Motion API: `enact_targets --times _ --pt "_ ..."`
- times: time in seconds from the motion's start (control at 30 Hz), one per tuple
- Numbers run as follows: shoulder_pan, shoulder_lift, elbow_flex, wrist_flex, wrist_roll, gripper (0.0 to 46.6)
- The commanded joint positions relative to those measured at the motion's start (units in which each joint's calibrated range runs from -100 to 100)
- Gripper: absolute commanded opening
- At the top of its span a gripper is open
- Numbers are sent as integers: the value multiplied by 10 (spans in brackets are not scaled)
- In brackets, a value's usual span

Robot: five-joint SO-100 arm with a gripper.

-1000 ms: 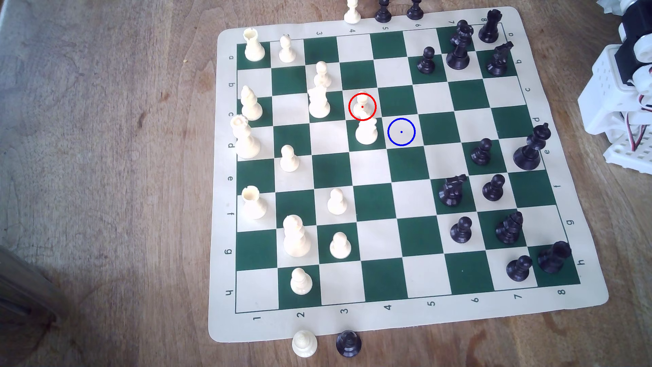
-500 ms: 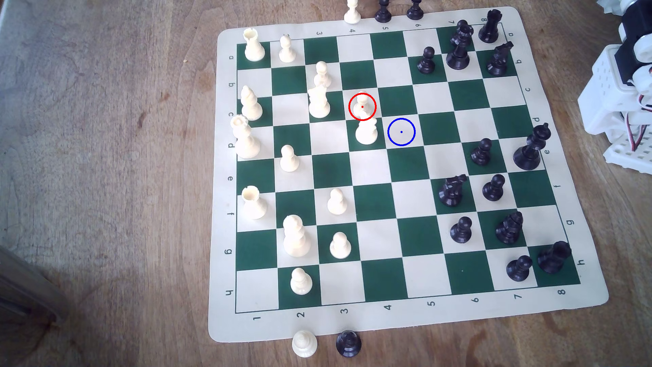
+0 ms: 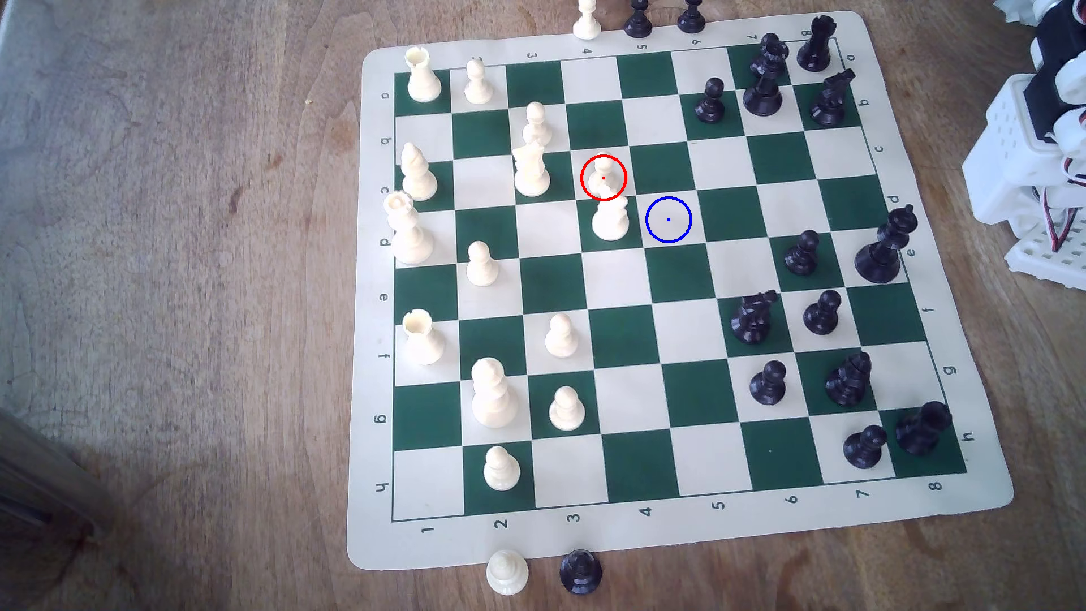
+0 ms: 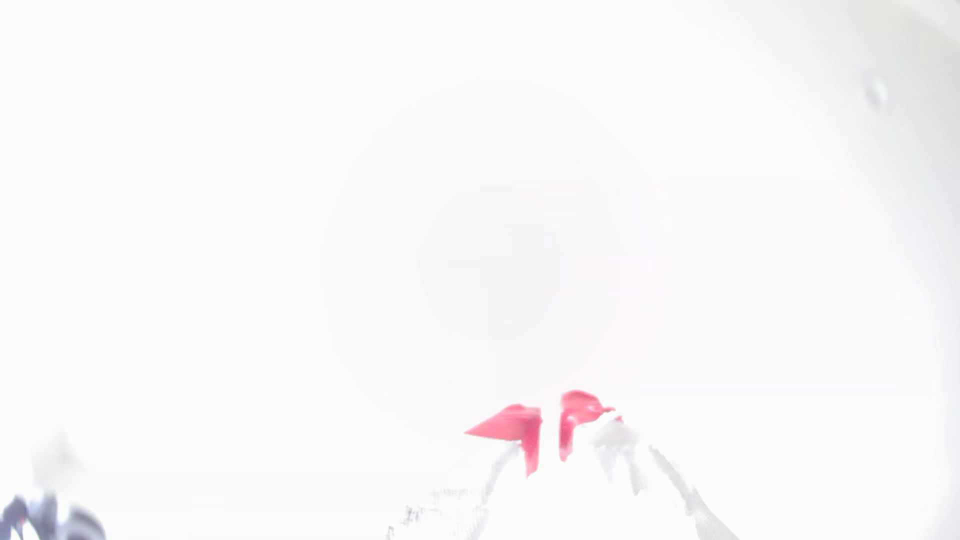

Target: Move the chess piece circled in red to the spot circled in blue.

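In the exterior view the chess piece circled in red [image 3: 603, 176], a small cream pawn, stands on a cream square in the board's upper middle. A cream piece [image 3: 610, 220] stands on the green square just below it and overlaps its base. The spot circled in blue [image 3: 668, 219] is a bare cream square one step to the exterior view's right of that piece. The white arm [image 3: 1034, 147] sits folded off the board at the exterior view's right edge, far from both. The washed-out wrist view shows my gripper [image 4: 549, 433] with its red fingertips [image 4: 524, 428] nearly together and nothing between them.
The green and cream board mat [image 3: 376, 176] lies on a wooden table. Cream pieces crowd its left half in the exterior view, with a cream knight [image 3: 532, 170] beside the ringed pawn. Black pieces, such as a black pawn [image 3: 710, 101], fill the right. Captured pieces stand off the mat's edges.
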Motion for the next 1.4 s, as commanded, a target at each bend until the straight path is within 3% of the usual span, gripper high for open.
enact_targets --times 0.0,0.1,0.23,0.33,0.43,0.6,0.63,0.67,0.7,0.73,0.77,0.9,0.97,1.1,1.2,1.37 --pt "-9 -3 9 316 12 2" --pt "3 -2 3 526 9 2" --pt "32 -2 -92 821 -38 15" --pt "33 3 -139 925 -49 30" --pt "27 68 -248 1062 -70 46" --pt "18 238 -450 1231 -81 33" --pt "7 290 -507 1273 -86 48" --pt "4 321 -534 1290 -87 82" --pt "4 349 -557 1294 -99 162" --pt "5 377 -574 1297 -103 201" --pt "7 402 -584 1296 -100 208" --pt "24 535 -625 1261 -98 196" --pt "38 617 -636 1223 -97 145" --pt "52 708 -659 1199 -98 90" --pt "53 748 -676 1193 -100 84" --pt "56 784 -686 1176 -108 113"
